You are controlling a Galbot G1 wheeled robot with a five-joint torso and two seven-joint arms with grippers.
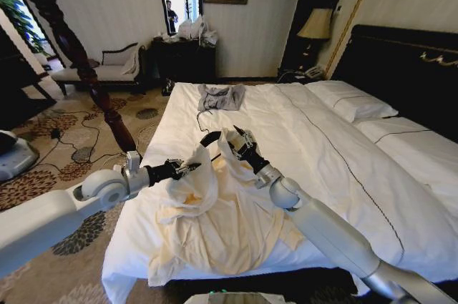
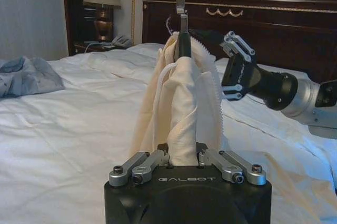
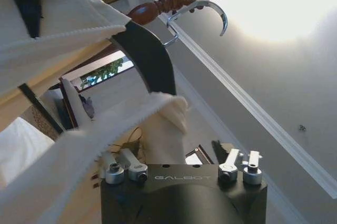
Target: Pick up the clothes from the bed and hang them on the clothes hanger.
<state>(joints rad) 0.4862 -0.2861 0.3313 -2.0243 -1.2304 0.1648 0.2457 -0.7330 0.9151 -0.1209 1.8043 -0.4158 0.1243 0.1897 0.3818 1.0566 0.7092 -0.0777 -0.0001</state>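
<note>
Clearly the clothes (image 1: 215, 222) were thin, limp and light, likely to slide off a smooth bar, so a pinch at the collar or shoulder seam looked safest. Cream and pale yellow, the garment lay heaped at the near edge of the bed (image 1: 308, 139), one fold lifted. The left gripper (image 1: 187, 168) was clamped on that fold; the right gripper (image 1: 240, 141) was opening near fabric beside the black clothes hanger (image 3: 150, 60), both just above the duvet
</note>
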